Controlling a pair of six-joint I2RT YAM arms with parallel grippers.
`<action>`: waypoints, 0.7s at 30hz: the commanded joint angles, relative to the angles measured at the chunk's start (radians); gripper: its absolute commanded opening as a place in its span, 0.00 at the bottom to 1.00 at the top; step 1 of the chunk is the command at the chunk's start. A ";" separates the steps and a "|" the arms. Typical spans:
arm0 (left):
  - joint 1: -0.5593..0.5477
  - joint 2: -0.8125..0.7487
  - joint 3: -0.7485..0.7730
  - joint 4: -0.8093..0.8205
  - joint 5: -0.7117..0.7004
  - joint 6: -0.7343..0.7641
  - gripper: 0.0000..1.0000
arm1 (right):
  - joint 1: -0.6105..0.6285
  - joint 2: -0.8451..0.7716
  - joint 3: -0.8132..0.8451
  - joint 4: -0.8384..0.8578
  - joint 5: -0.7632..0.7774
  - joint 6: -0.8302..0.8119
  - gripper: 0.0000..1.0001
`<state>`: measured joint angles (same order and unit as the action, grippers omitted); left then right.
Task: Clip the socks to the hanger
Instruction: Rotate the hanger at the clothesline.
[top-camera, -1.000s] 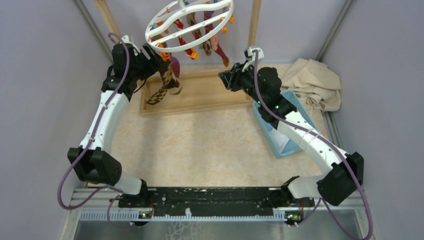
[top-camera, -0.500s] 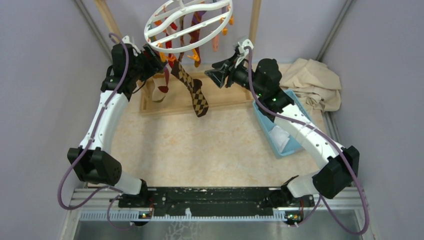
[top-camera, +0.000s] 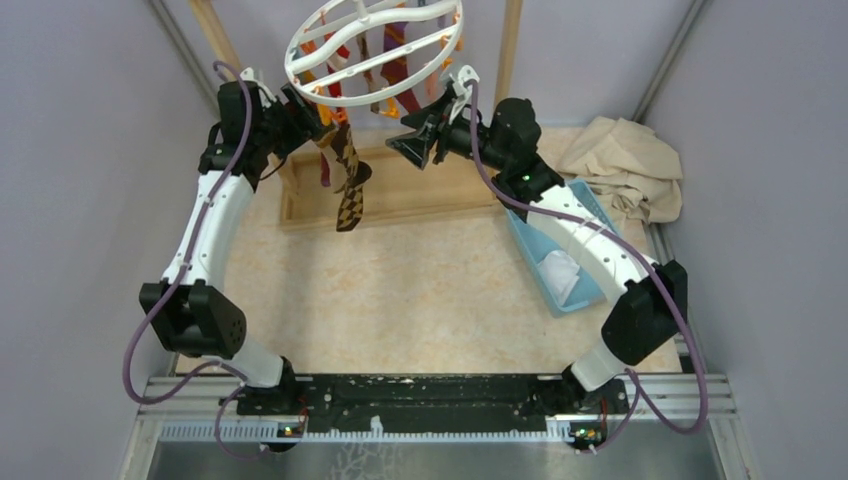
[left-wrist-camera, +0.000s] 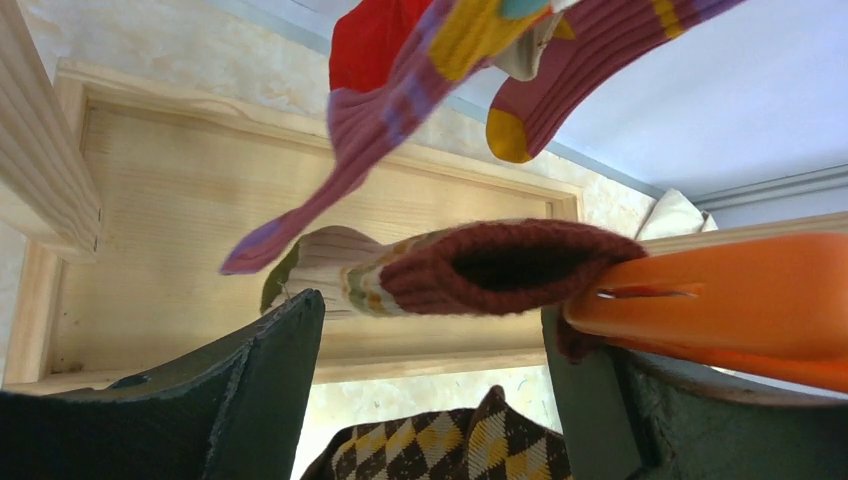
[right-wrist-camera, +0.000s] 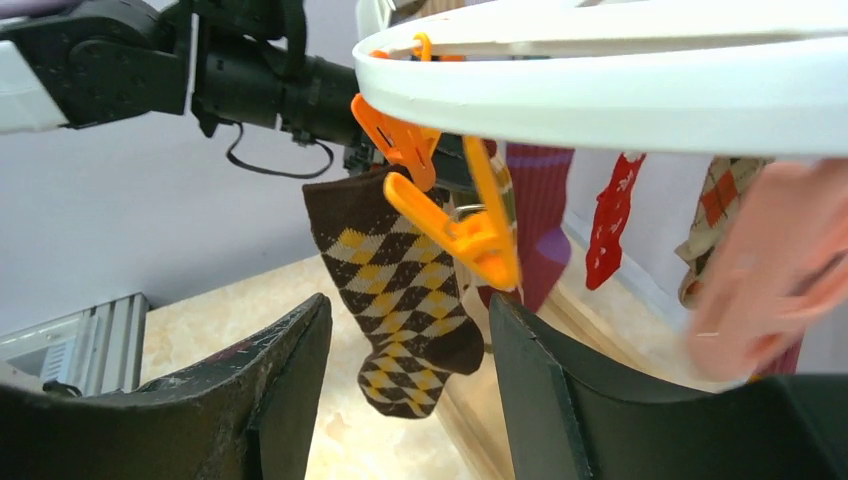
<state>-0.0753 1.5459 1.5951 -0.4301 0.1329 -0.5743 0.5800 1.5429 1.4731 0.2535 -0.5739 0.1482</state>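
The right fingers (right-wrist-camera: 285, 400) stand spread with nothing between them. Just past their tips hangs the brown-diamond sock (right-wrist-camera: 400, 290), toe down and clear of the counter (right-wrist-camera: 200, 330). An orange peg (right-wrist-camera: 455, 230) sits at its cuff, a little above the fingertips, and hangs from the hanger (right-wrist-camera: 620, 90), whose white ring passes above the finger on the right of the view. Beyond that a purple sock (right-wrist-camera: 535, 200) and a red sock (right-wrist-camera: 610, 215) dangle from farther pegs.

The left fingers (left-wrist-camera: 265, 385) are also spread and grasp nothing. A dark red cuff (left-wrist-camera: 500, 265) floats in the gap just ahead of them, the diamond pattern shows below them, and a second peg (left-wrist-camera: 720, 300) lies against the finger on the right of the view. Past the cuff is the wooden tray (left-wrist-camera: 200, 200).

The main risk I see is that contact. If the left fingers squeeze or drag away along the peg, they could lever it open and the sock it holds would drop. The ring hangs freely and looks tilted from above, so a brush from either arm would set it rocking. A rocking ring could shake loose a sock that is only shallowly bitten. How deep the peg bites the diamond cuff cannot be told.
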 joint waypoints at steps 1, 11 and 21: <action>0.017 0.054 0.056 -0.032 0.047 -0.019 0.85 | -0.001 0.027 0.094 0.082 -0.050 -0.022 0.60; 0.029 0.065 0.055 -0.013 0.067 -0.045 0.85 | -0.001 0.116 0.213 0.062 -0.101 -0.016 0.60; 0.029 0.043 0.058 -0.013 0.071 -0.038 0.85 | 0.001 0.186 0.282 0.112 -0.158 0.057 0.58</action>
<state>-0.0540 1.6211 1.6249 -0.4515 0.1879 -0.6052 0.5797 1.7142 1.6855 0.2966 -0.6949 0.1768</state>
